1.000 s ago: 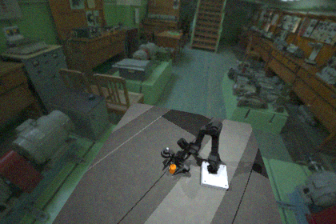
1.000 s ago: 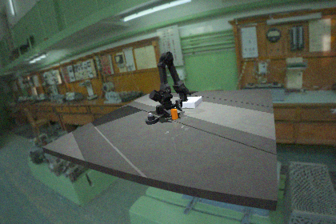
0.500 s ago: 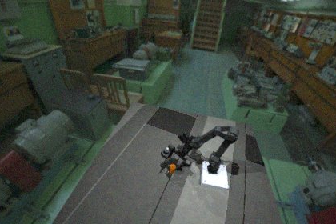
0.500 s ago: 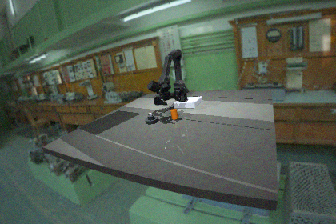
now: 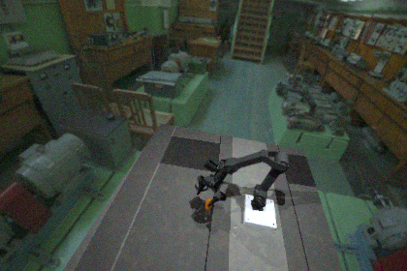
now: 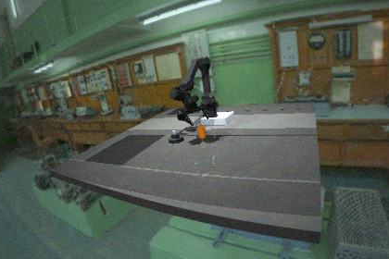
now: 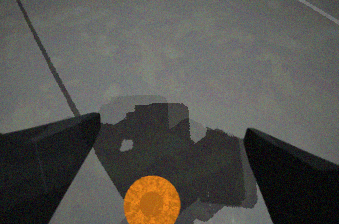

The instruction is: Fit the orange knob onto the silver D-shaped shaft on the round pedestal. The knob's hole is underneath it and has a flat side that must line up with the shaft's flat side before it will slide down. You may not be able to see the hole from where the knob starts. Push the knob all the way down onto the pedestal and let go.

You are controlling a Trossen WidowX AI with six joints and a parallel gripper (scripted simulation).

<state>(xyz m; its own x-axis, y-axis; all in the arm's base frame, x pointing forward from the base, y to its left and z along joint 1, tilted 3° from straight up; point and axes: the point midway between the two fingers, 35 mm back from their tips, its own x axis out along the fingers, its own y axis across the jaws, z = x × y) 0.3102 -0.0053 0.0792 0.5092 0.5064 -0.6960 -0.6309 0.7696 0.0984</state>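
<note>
The orange knob [image 5: 207,202] [image 6: 201,132] [image 7: 152,201] stands upright on the table, a plain cylinder. Its round top shows in the wrist view, low and left of the middle, with a darker round patch at its centre. My gripper [image 5: 204,198] [image 6: 196,123] [image 7: 173,127] is open and empty, above the knob, pointing down with its fingers wide apart. The dark round pedestal [image 6: 175,139] stands left of the knob in the exterior view, with its small silver shaft [image 6: 174,132] upright and bare. In the top view the arm hides most of the pedestal. The knob's underside and hole are hidden.
The white base plate [image 5: 267,219] [image 6: 224,119] of the arm lies on the table [image 5: 146,218] [image 6: 246,162]. The arm bends from there over to the knob and pedestal. Gripper shadows fall around the knob.
</note>
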